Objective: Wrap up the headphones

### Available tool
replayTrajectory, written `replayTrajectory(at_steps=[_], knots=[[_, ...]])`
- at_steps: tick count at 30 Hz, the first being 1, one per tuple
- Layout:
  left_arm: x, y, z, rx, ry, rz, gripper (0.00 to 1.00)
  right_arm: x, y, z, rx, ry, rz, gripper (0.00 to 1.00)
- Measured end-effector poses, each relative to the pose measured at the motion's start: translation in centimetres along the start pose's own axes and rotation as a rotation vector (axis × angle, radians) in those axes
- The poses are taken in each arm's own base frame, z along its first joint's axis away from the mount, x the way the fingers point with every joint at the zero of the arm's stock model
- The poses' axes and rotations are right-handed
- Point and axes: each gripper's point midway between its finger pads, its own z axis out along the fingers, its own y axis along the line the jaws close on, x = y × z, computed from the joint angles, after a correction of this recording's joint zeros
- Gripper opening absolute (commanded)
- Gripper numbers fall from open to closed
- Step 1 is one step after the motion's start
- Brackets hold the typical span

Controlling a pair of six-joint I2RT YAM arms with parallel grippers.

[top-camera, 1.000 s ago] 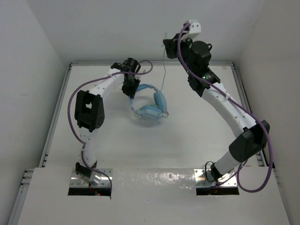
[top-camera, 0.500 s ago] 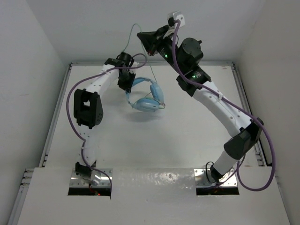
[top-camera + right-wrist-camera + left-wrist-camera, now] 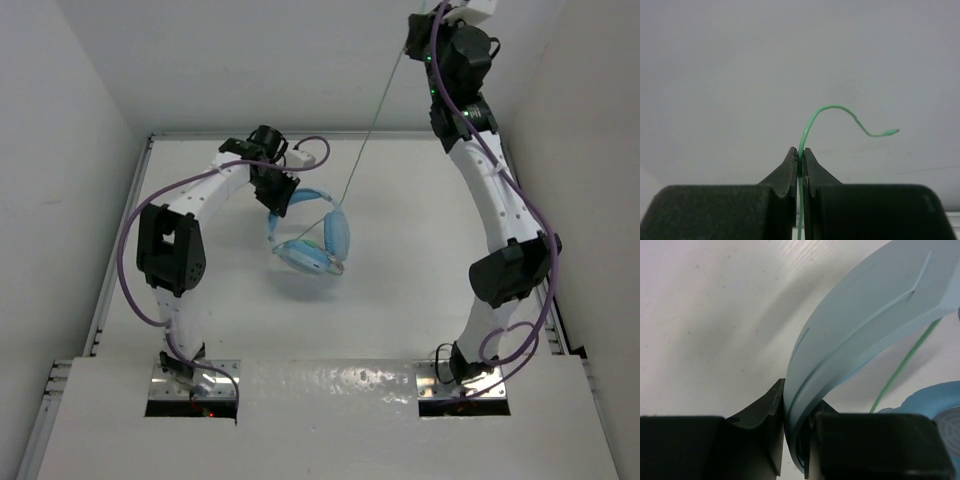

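The light blue headphones (image 3: 312, 240) hang tilted just above the white table, ear cups lowest. My left gripper (image 3: 277, 203) is shut on their headband (image 3: 865, 315), which sits pinched between its black fingers (image 3: 765, 415). From the cups the thin pale green cable (image 3: 372, 125) runs taut, up and to the right, to my right gripper (image 3: 413, 42), raised high by the back wall. In the right wrist view that gripper (image 3: 800, 161) is shut on the cable (image 3: 805, 132). The cable's free end (image 3: 890, 132) curls beyond the tips. In the left wrist view the cable (image 3: 902, 362) passes an ear cup (image 3: 940, 412).
White walls close in the table (image 3: 420, 260) at the back and both sides, with raised rails along its edges (image 3: 115, 260). Thick purple robot cables (image 3: 135, 270) loop beside both arms. The arm bases sit at the near edge (image 3: 195, 380).
My right arm swung from the upper middle to the right and higher, pulling the slack cable into a straight line. The headphones tilted and shifted slightly; the left grip held.
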Motion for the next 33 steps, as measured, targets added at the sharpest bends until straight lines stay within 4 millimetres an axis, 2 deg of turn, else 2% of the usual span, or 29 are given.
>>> replayTrajectory(at_steps=[2, 4, 8, 13, 20, 24, 27, 29, 31, 33], knots=[[-0.1, -0.7, -0.2, 0.017, -0.009, 0.034, 0.00, -0.6, -3.3, 0.3, 0.082, -0.012, -0.016, 0.00], [-0.3, -1.0, -0.3, 0.032, -0.016, 0.058, 0.00, -0.9, -5.8, 0.4, 0.142, -0.018, -0.034, 0.00], [-0.8, -1.9, -0.4, 0.063, -0.031, 0.089, 0.00, -0.5, -9.2, 0.5, 0.234, -0.002, -0.082, 0.00], [-1.4, -3.3, -0.5, 0.056, -0.021, 0.134, 0.00, 0.2, -10.6, 0.4, 0.284, 0.010, -0.118, 0.00], [-1.4, -5.1, -0.1, 0.080, -0.006, 0.181, 0.00, -0.2, -11.9, 0.3, 0.315, 0.007, -0.145, 0.00], [-1.7, -6.0, -1.0, 0.114, -0.008, 0.178, 0.00, -0.3, -13.1, 0.1, 0.341, 0.012, -0.165, 0.00], [-3.0, -6.2, -2.2, 0.086, -0.032, 0.196, 0.00, -0.8, -14.0, 0.0, 0.366, 0.000, -0.174, 0.00], [-3.2, -5.9, -2.2, 0.047, -0.035, 0.196, 0.00, -0.7, -14.3, -0.1, 0.367, -0.008, -0.172, 0.00], [-2.4, -5.4, -1.4, 0.006, -0.008, 0.174, 0.00, -0.2, -14.2, -0.4, 0.359, -0.001, -0.171, 0.00], [-1.2, -4.8, -0.2, -0.023, 0.033, 0.141, 0.00, 0.7, -13.2, -0.8, 0.331, 0.024, -0.190, 0.00]])
